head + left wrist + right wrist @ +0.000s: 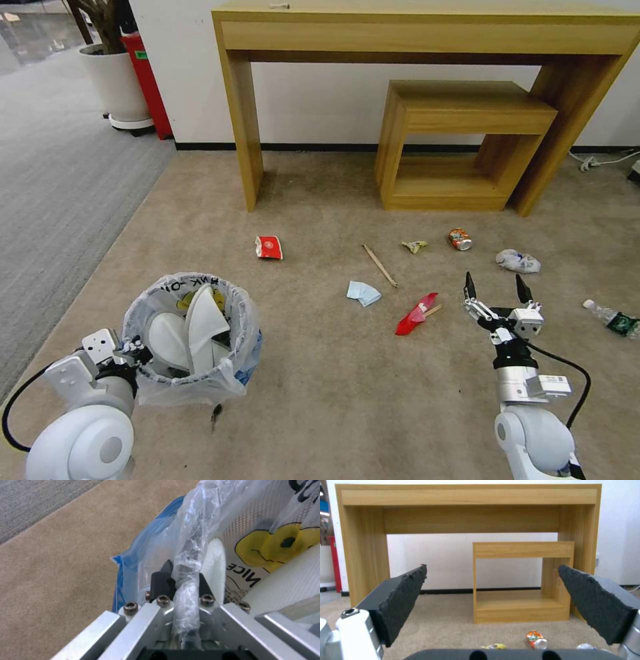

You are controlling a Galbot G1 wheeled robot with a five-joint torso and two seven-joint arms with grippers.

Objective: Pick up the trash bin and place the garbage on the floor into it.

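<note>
The trash bin [200, 383], lined with a crinkly plastic bag, is at the lower left with white slippers [200, 323] inside. My left gripper [137, 350] is shut on its bag-covered rim [190, 555], one black finger [161, 580] on each side. My right gripper [495, 287] hovers open over the beige floor [320, 400], with nothing between its pads [400, 600]. Garbage lies ahead of it: a red wrapper [417, 313], a chopstick [379, 265], pale blue tissue [363, 293], a second red wrapper [269, 247], a crushed can [460, 239] [536, 640], crumpled paper [518, 261] and a plastic bottle [610, 317].
A tall wooden desk [427, 33] stands against the wall with a low wooden stool [467, 113] under it. Grey ribbed carpet [53, 180] runs along the left, with a white plant pot [117, 87] and a red object [147, 80] at its far end. A cable [600, 160] lies at the right wall.
</note>
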